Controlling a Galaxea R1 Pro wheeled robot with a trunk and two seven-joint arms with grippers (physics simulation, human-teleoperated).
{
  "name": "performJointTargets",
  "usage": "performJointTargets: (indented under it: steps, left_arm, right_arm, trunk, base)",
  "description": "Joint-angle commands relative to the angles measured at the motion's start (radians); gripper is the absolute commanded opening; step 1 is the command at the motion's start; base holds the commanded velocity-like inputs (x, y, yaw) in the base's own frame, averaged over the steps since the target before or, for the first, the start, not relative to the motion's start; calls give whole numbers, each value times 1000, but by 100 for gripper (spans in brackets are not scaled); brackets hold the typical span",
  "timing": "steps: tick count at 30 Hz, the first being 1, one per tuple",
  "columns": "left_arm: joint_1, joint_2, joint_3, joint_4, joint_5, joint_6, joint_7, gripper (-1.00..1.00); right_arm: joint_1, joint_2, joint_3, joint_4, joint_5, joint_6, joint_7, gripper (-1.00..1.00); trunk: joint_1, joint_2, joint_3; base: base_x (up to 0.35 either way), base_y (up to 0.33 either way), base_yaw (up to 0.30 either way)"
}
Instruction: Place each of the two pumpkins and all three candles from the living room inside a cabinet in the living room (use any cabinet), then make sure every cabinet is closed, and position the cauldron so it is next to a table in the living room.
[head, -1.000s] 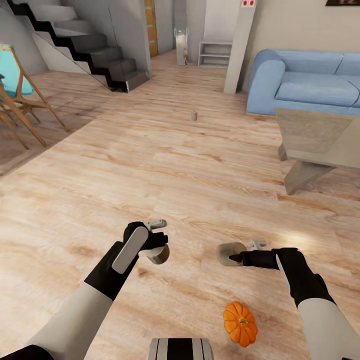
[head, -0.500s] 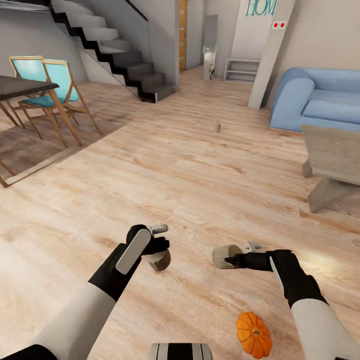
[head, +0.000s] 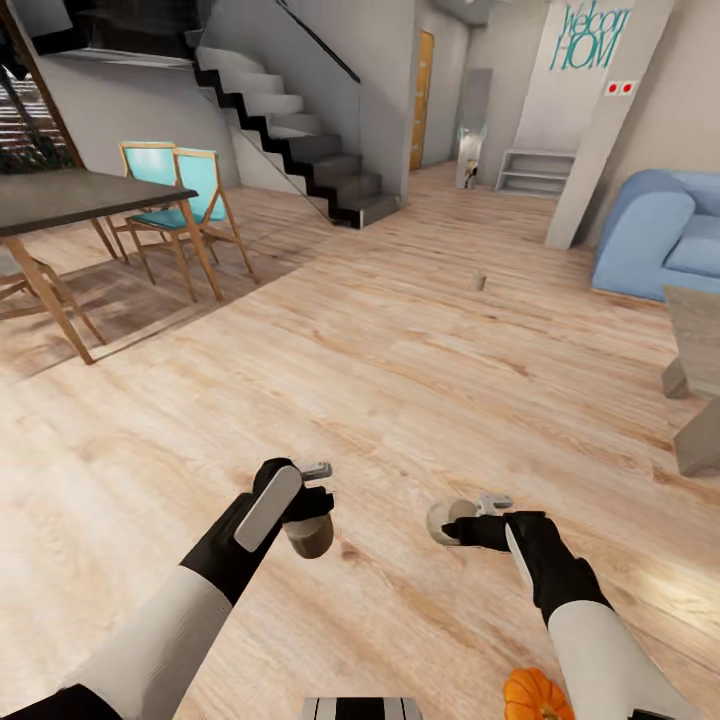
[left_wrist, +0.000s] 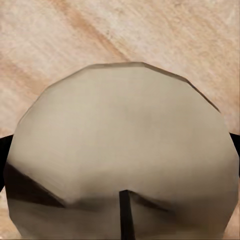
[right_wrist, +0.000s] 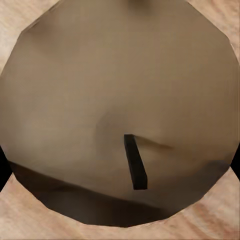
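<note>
My left gripper (head: 312, 518) is shut on a grey-beige candle (head: 309, 537), held above the wood floor. In the left wrist view that candle's (left_wrist: 125, 145) wick end sits close up. My right gripper (head: 466, 527) is shut on a second candle (head: 443, 521), lying sideways in its fingers; its top and dark wick fill the right wrist view (right_wrist: 115, 100). A third candle (head: 479, 282) stands alone on the floor far ahead. One orange pumpkin (head: 537, 696) lies on the floor by my right forearm, at the head view's lower edge. The pale-grey table (head: 700, 330) is cut off at the right.
A blue sofa (head: 655, 235) stands at the back right beside a white pillar (head: 590, 130). A dark dining table (head: 70, 195) with turquoise chairs (head: 185, 185) is at the left. Black stairs (head: 300, 140) rise behind. Open wood floor lies ahead.
The whole view has swung left and up, so the dining table has come in and the sofa, low table and pumpkin have slid toward the edges. Both grippers still hold their candles.
</note>
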Motion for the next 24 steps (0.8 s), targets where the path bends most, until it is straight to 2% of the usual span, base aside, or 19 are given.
performJointTargets:
  steps: [1, 7, 15, 20, 21, 24]
  left_arm:
    - [0, 0, 0, 5, -2, 0, 1, -100]
    - [0, 0, 2, 12, -3, 0, 1, -100]
    - [0, -1, 3, 12, -2, -1, 0, -100]
    - [0, 1, 5, 17, -2, -2, 1, -100]
    - [0, 2, 6, 23, -2, -3, 1, -100]
    - [-1, 6, 5, 115, -6, -10, 1, -100]
  right_arm:
    - [0, 1, 0, 0, -2, 1, -1, -100]
    - [0, 27, -1, 0, -1, 3, -1, -100]
    - [0, 29, -1, 1, -1, 3, -1, -100]
    - [0, 29, -1, 2, -1, 2, -2, -100]
    - [0, 29, -1, 4, 0, 2, -2, -100]
    - [1, 30, -1, 6, 0, 2, -3, -100]
  trunk:
    - [0, 0, 4]
    - [-3, 2, 27]
    - [-7, 4, 58]
    - [-9, 5, 77]
    - [-9, 5, 81]
    - [-11, 6, 93]
  base:
    - [0, 0, 288]
    - [0, 0, 288]
    - [-237, 0, 288]
    - [-67, 0, 288]
    - [-9, 0, 288]
    - [-2, 0, 288]
